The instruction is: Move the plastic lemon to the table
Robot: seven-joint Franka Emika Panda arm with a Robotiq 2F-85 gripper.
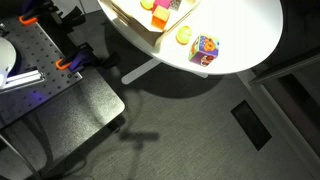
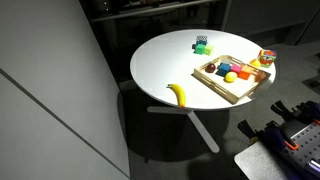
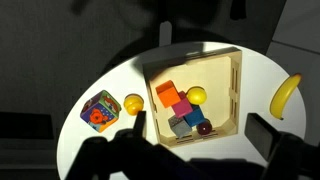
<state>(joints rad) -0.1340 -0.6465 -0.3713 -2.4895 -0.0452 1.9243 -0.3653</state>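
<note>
A pale wooden tray (image 3: pixel 238 90) on the round white table (image 3: pixel 105 80) holds coloured blocks (image 3: pixel 168 96) and a yellow ball (image 3: pixel 197 95). The pincer (image 3: pixel 198 130) gapes wide, empty.

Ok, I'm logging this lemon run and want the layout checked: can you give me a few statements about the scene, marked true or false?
1. The banana lies on the table, outside the tray. True.
2. The colourful cube sits inside the tray. False: it stands on the table beside the tray.
3. A yellow round fruit lies on the table next to the colourful cube. True.
4. The end effector is shut on a fruit. False: it is open and holds nothing.
</note>
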